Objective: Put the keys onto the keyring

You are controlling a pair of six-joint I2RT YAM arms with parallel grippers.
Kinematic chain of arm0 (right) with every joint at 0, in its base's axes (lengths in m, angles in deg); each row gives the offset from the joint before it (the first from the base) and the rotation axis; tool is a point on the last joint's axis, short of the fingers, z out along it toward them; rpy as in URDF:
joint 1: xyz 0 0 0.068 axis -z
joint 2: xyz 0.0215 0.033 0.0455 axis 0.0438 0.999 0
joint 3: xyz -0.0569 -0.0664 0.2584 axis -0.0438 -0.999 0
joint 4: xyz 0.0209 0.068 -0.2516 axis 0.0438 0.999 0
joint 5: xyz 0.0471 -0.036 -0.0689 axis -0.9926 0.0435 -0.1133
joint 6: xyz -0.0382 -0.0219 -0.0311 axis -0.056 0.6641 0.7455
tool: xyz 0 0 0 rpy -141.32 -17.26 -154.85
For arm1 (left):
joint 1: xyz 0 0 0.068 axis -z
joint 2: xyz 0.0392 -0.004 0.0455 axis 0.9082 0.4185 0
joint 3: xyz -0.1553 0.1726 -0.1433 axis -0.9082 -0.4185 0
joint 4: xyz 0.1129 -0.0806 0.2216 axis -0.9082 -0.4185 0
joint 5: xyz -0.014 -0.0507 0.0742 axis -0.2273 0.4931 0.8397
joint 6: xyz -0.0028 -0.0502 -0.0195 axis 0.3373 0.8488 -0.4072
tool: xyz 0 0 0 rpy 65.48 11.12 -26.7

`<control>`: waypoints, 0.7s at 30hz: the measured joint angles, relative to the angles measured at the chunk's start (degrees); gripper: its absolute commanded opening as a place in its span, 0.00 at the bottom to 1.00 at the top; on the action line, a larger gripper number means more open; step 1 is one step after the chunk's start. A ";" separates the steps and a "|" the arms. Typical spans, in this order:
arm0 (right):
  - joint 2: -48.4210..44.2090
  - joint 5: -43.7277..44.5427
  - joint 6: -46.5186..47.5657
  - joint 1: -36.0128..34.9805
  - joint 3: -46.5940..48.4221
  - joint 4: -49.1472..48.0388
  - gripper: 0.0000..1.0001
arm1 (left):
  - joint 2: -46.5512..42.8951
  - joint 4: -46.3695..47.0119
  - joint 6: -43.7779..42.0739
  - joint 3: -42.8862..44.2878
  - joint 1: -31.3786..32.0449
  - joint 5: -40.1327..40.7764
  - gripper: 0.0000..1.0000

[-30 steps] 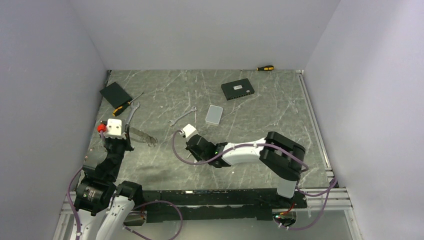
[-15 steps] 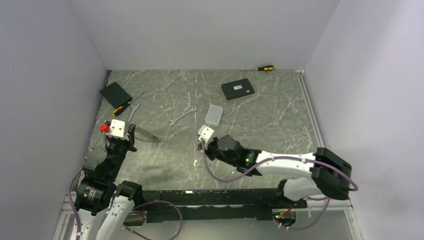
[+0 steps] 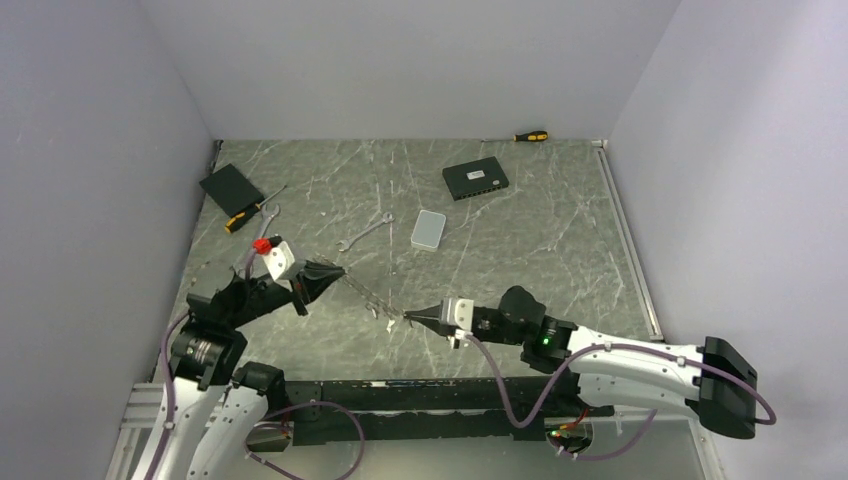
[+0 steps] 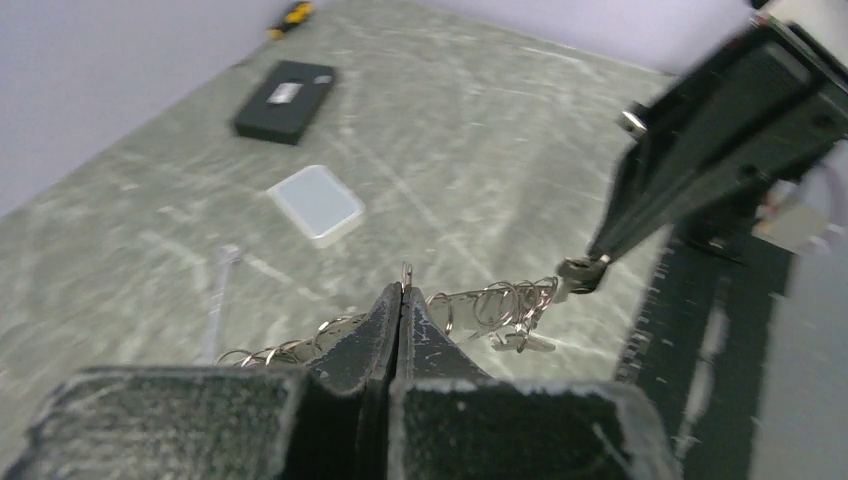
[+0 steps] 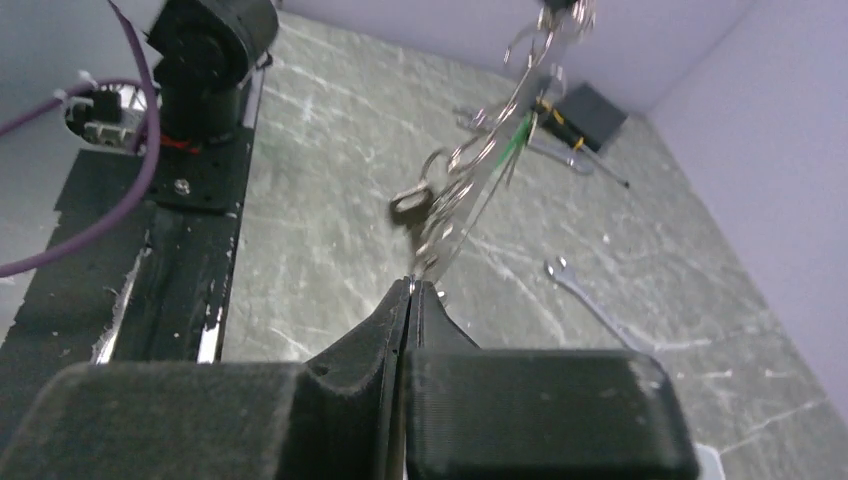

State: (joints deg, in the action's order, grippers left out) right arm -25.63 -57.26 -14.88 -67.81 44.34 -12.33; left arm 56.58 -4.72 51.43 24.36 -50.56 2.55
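Left end effector (image 3: pixel 338 270) was closed, tips pinching the keyring partway along. Right end effector (image 3: pixel 410 318) was closed too, pinching the near-right end. The keyring, a flat strip with small wire rings along it, reached between them, long axis running far-left to near-right. It looked held clear of the bench (image 3: pixel 520 260), over the near-centre. Neither arm was nearer: both touched it, tips facing each other along that axis. Keys (image 4: pixel 527 340) and a green tag (image 5: pixel 514 137) hung off the strip, bunched towards the right end effector's side. Couldn't make out any loose key on the bench from these views. The wrench (image 3: pixel 365 232) lay further back, well apart. My read: the next move depended on holding both tips in line along that axis, otherwise the strip could twist or slip out.
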 measured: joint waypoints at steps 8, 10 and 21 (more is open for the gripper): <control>-5.86 -4.09 1.64 -0.02 0.68 5.01 0.00 | 8.20 5.81 3.58 -0.31 0.00 -19.23 0.00; -6.75 -3.61 1.75 0.00 0.72 6.01 0.00 | 8.48 7.17 4.63 -0.76 0.00 -21.81 0.00; -7.10 -1.73 2.47 0.00 4.66 8.02 0.00 | 10.62 11.54 7.48 -1.42 1.99 -28.52 0.00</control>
State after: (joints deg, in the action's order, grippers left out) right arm -32.74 -58.99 -12.41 -67.81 48.99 -4.31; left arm 67.20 6.82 58.90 22.93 -48.57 -25.98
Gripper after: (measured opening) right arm 0.015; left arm 0.009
